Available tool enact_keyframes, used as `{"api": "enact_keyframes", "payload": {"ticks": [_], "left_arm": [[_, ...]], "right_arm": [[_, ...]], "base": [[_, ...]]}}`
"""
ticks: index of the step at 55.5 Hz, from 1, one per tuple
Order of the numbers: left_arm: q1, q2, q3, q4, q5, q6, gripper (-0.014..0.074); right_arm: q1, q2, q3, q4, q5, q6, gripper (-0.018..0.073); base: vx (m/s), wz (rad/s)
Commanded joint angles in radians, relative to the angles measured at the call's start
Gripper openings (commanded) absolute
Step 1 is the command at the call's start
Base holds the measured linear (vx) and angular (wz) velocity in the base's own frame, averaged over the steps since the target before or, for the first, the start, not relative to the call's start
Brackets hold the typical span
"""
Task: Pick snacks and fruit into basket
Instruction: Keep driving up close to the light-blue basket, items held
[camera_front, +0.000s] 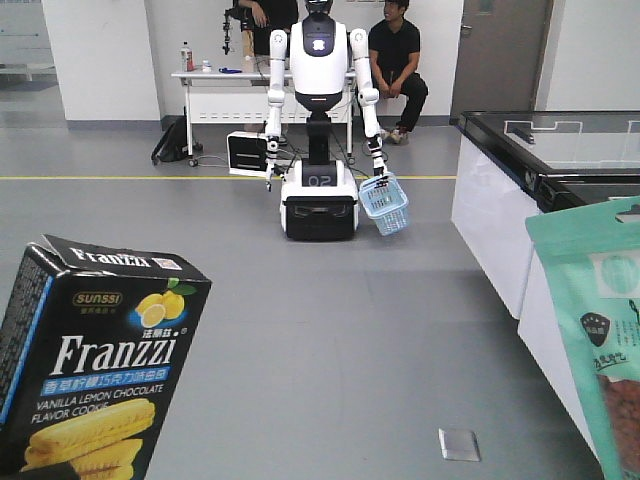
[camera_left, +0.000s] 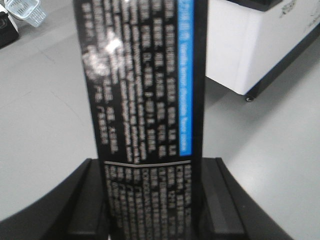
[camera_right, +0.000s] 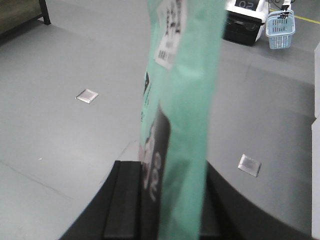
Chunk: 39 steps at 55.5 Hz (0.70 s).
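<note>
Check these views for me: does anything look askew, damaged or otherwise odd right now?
The basket is not set down: a white humanoid robot ahead holds it at its side, hanging tilted. The cookie box leans in the front view. No damage or spill shows on it or on the green pouch.

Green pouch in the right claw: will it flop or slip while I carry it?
Probably floppy: the green pouch is thin film, creased and bowed above the right claw. Slip seems possible, since the film looks smooth and is pinched only at one end.
</note>
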Motion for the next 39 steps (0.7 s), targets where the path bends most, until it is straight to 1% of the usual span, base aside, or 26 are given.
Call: {"api": "enact_keyframes", "payload": {"ticks": [1,39], "left_arm": [[-0.004,-0.007,-0.036,-0.011,-0.088,-0.001,0.004],[-0.004,-0.007,-0.036,-0.011,-0.088,-0.001,0.004]], "right_arm": [[0.002,0.0,-0.033,-0.016,-0.088,-0.012,-0.0007],[0.002,0.0,-0.033,-0.017,-0.088,-0.012,-0.0007]], "base": [[0.47,0.01],[0.48,0.01]]}}
